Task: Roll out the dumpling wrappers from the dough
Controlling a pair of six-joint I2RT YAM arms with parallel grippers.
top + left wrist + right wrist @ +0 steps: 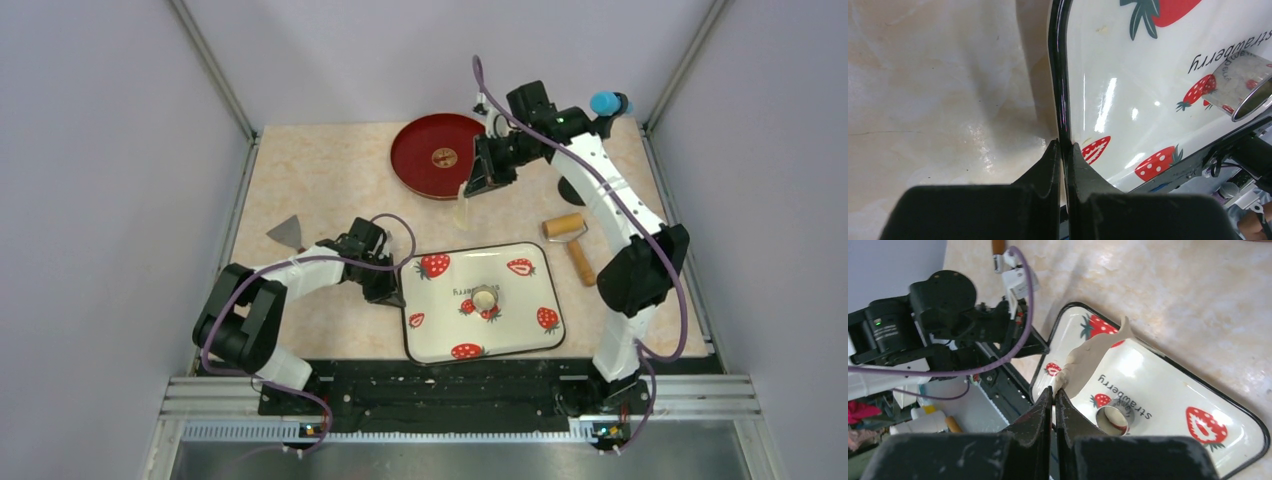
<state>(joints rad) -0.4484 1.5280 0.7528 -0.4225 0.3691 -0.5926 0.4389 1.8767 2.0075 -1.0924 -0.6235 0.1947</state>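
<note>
Hanging from the right fingers (1053, 393), which are pressed together on its upper end, the dough (1093, 360) is a long, limp strip held above the worktop (320, 170), over the gap between the red plate (425, 160) and the far edge of the strawberry tray (530, 335). The tray lies close to the worktop's near edge, between the two arm bases. Its black left rim is pinched between the left fingers (1055, 154), which are closed on it from the left. The widest bare stretch of worktop is the far left quarter, bounded by the metal rail on the left, the scraper (288, 232) and the plate. On the right, room is tighter: the wooden roller (571, 245) lies between the tray's right edge and the right arm, its handle pointing toward the near edge. A metal ring (485, 298) stands near the tray's middle. The dough's long axis runs straight away from the fingertips, and it narrows to a pointed free end. In the right wrist view that tip points past the tray's long edge at the bare worktop. Whether the tip touches anything cannot be told.
</note>
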